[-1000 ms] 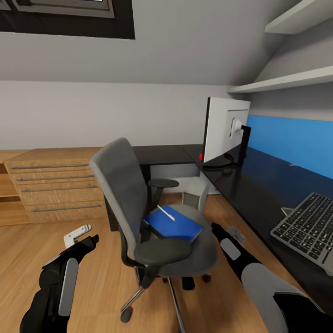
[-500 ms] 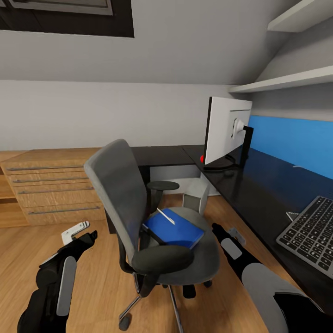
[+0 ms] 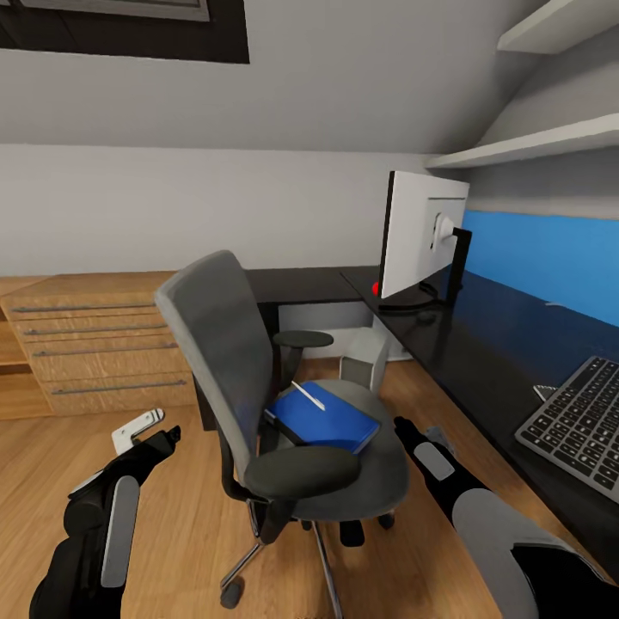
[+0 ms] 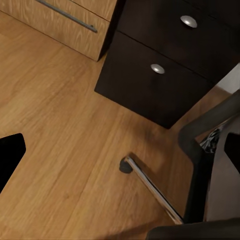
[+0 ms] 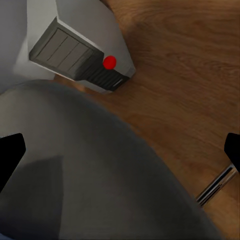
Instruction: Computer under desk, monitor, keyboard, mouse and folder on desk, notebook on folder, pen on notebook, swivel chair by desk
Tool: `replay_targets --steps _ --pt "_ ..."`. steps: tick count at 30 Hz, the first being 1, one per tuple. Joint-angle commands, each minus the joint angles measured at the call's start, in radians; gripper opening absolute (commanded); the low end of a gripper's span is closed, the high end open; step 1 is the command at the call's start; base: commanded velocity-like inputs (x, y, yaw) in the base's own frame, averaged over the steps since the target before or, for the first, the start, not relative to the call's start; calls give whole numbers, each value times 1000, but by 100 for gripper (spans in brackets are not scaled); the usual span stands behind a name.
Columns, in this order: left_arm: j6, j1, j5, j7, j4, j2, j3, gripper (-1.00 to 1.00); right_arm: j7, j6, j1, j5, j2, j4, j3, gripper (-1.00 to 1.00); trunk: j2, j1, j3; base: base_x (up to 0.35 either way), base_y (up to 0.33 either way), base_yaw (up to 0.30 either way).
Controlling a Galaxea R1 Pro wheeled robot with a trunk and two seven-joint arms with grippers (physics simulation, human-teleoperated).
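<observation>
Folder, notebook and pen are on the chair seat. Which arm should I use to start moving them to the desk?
Right, probably. The right gripper is open just beside the seat of the swivel chair, close to the pen on the blue stack, on the desk side. The left gripper sits behind the chair's backrest.

A light wooden dresser (image 3: 94, 344) with long metal handles on its drawers stands against the pale grey wall (image 3: 215, 206). The wooden floor (image 3: 185, 516) runs out in front of the dresser, in warm plank grain. Well above the dresser, at the top of the wall, sits a dark-framed window (image 3: 129, 30). Far across from the dresser, two white shelves (image 3: 533, 146) are fixed under the sloped ceiling. In the left wrist view, the dresser's corner (image 4: 75, 22) stands on the same floor (image 4: 60, 150).
</observation>
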Motion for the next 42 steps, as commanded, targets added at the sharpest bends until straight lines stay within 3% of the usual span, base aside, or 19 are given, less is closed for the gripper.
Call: replay_targets --steps 1,4,16,42 --pt "4 -1 12 7 -1 -1 1 100 -2 -3 0 -8 0 -1 -2 100 -8 4 -4 0 0 0" --pt "4 -1 13 7 -1 -1 2 100 -2 -3 0 -8 0 -1 -2 100 -29 15 -14 0 0 0" --pt "4 -1 14 7 -1 1 2 100 -1 -4 0 -8 2 -4 -1 100 -29 15 -14 0 0 31" --pt "2 -1 13 7 -1 2 3 100 3 -6 0 -5 6 -1 3 100 -29 15 -14 0 0 270"
